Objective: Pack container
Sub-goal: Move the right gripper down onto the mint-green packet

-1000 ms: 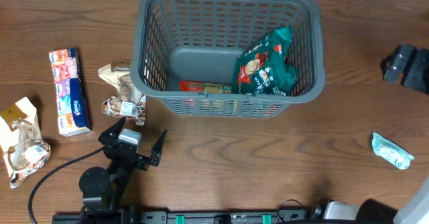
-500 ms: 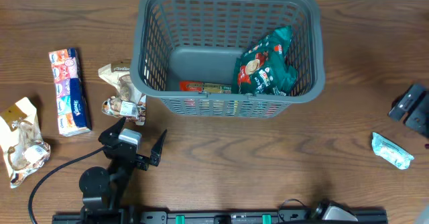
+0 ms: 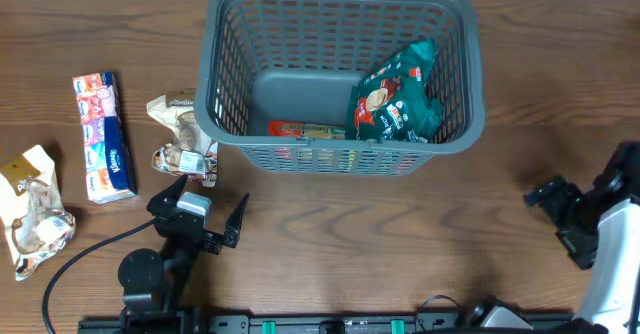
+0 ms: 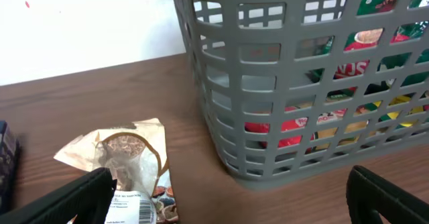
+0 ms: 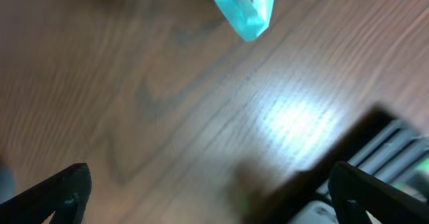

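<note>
The left gripper [image 3: 203, 202] hangs spread and empty before the large dark grey slatted plastic basket's [image 3: 340, 154] left corner; the right gripper [image 5: 211, 184], likewise released, hovers right of it near a teal plastic packet [image 5: 244, 6]. Inside lie a green foil pouch [image 3: 395, 94] and a red-yellow packet [image 3: 305, 131]. Judged partly packed: outside wait the teal packet and, left of the basket, a beige snack bag [image 3: 182, 134], striped tissue pack [image 3: 102, 134] and crumpled cream bag [image 3: 30, 209]

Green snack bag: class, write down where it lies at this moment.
In the overhead view the green snack bag lies inside the grey basket, leaning against its right side, with a flat red packet beside it at the near wall.
</note>
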Controlling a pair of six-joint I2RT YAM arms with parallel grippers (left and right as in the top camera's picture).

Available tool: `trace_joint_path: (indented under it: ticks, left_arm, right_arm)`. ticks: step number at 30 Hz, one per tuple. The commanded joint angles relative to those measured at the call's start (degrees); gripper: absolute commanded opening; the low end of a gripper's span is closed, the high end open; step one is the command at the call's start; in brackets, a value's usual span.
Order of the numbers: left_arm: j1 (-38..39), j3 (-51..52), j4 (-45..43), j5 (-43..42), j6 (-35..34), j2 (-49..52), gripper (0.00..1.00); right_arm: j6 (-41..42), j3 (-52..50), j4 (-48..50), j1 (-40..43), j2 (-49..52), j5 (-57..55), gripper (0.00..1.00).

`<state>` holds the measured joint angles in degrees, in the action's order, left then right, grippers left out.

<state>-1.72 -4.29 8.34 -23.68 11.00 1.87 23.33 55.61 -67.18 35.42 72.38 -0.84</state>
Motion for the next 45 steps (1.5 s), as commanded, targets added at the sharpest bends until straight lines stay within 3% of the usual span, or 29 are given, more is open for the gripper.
trace_joint_path:
  ticks: [1, 9, 20, 28, 38, 45]
  left_arm:
    - [0.1, 1.3, 0.4, -0.7, 1.0, 0.0, 0.99]
    - [0.1, 1.3, 0.4, -0.8, 1.0, 0.0, 0.99]
    - [0.1, 1.3, 0.4, -0.8, 1.0, 0.0, 0.99]
    - [0.1, 1.3, 0.4, -0.8, 1.0, 0.0, 0.99]
    - [0.1, 1.3, 0.4, -0.7, 1.0, 0.0, 0.99]
    - [0.1, 1.3, 0.4, -0.7, 1.0, 0.0, 0.99]
  right_arm:
    - [10.8, -3.9, 3.2, 0.9, -0.5, -1.2, 0.99]
    - [26.2, -5.7, 8.8, 0.9, -0.5, -13.4, 0.99]
    - [44.9, -8.4, 14.1, 2.9, -0.5, -14.3, 0.99]
    - [43.1, -15.8, 24.0, 8.8, -0.5, -14.3, 0.99]
    - [34.9, -16.1, 31.9, 14.1, 0.8, -12.3, 0.99]
    - [34.9, -16.1, 35.3, 14.4, 7.3, -10.0, 0.99]
